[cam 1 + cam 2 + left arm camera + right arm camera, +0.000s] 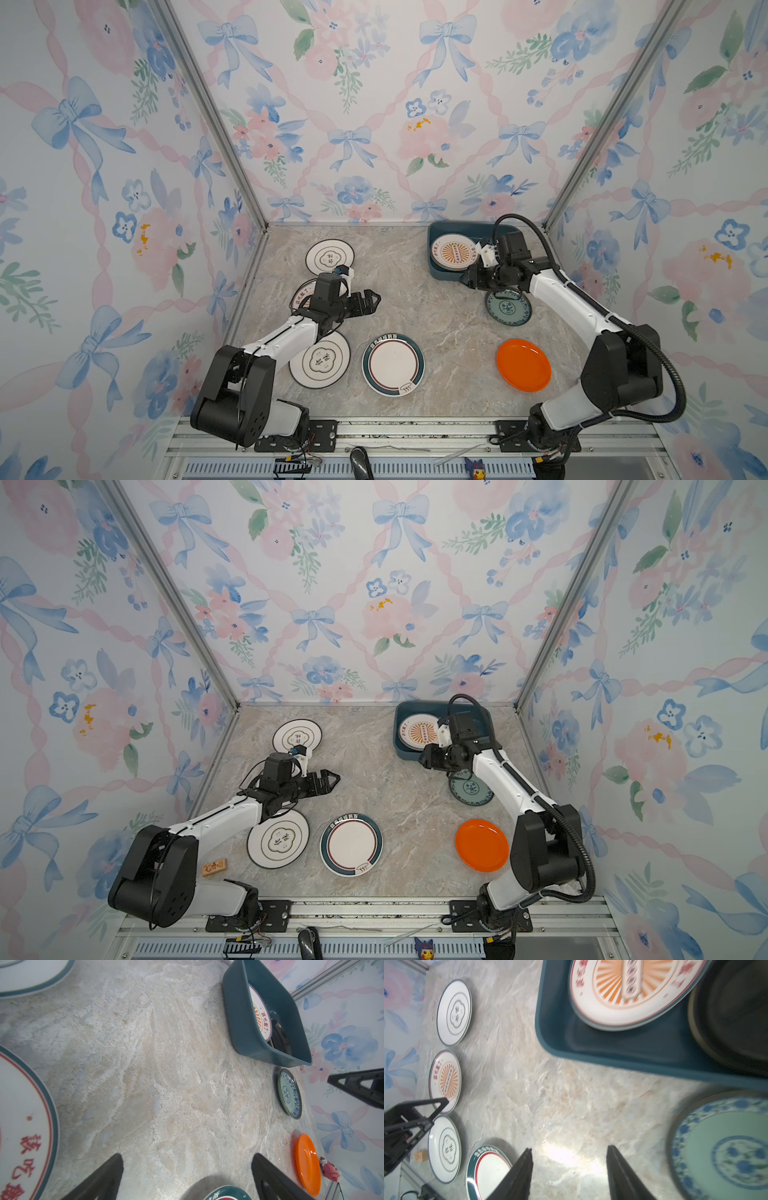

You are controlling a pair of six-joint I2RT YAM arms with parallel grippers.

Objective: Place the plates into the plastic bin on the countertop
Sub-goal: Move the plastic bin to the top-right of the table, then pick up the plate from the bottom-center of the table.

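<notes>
The dark teal plastic bin (436,272) stands at the back right of the countertop (415,299). A sunburst plate (455,251) and a black plate (733,1022) lie in it. My right gripper (465,281) hangs open and empty at the bin's front wall, beside the blue-green patterned plate (509,308). My left gripper (374,299) is open over bare marble. On the counter lie two emblem plates (329,256) (322,365), a second sunburst plate (300,297) partly under the left arm, the teal-rimmed plate (392,365) and the orange plate (523,365).
Flowered walls close in the counter at the back and both sides. A metal rail (415,432) runs along the front edge. A small wooden block (214,867) lies near the left arm's base.
</notes>
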